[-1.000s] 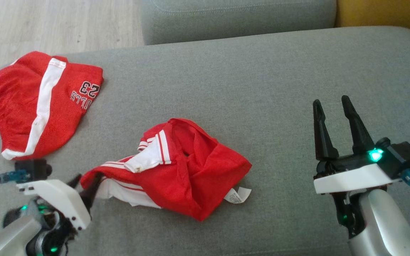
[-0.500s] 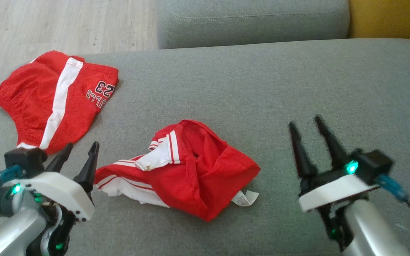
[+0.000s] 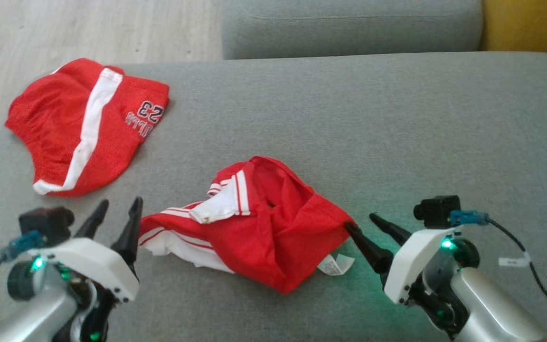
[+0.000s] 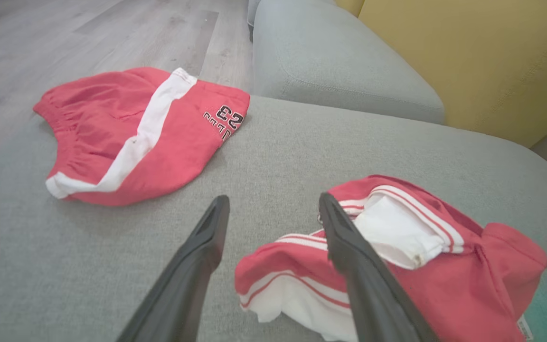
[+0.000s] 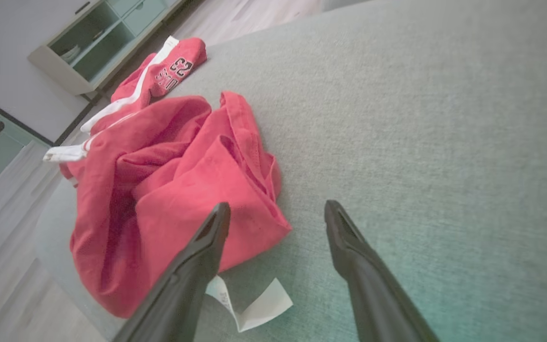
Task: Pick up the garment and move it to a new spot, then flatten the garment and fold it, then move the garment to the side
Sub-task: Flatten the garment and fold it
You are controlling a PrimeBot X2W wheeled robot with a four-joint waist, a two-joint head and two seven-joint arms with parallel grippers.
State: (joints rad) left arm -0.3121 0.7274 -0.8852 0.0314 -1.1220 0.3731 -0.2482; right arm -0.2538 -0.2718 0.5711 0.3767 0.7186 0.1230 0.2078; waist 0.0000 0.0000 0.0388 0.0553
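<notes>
Lying crumpled, garment point(image 3: 273, 237) stretches left-right.

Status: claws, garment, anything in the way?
Both claws open, empty: left claw at left edge of crumpled red garment, right claw at its right. Red shorts lie apart, far left.

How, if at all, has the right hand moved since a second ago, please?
Yes: the right hand swung left, up to the crumpled garment.

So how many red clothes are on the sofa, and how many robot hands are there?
Red clothes: 2, the crumpled garment and the folded shorts
Robot hands: 2, the left hand and the right hand, both open
Total: 4
</notes>
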